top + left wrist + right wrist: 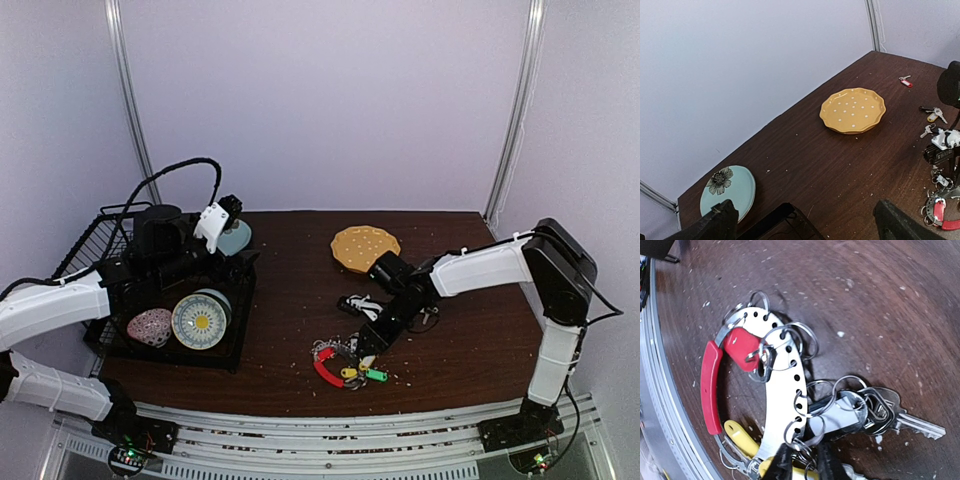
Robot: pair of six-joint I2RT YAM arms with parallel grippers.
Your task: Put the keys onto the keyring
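The keyring lies on the dark table, a silver perforated curved plate with a red curved section, a red tag and a yellow tag. Black-headed keys hang on small rings through its holes. My right gripper is down at the plate's lower end, fingers nearly together on a small split ring. From above, it sits over the keyring. Loose keys lie behind it. My left gripper is open and empty, raised over the dish rack.
A yellow dotted plate sits at the back centre. A teal flower plate lies by the rack. More loose keys and a red-tagged key lie on the right. The rack holds a round plate and a pink item.
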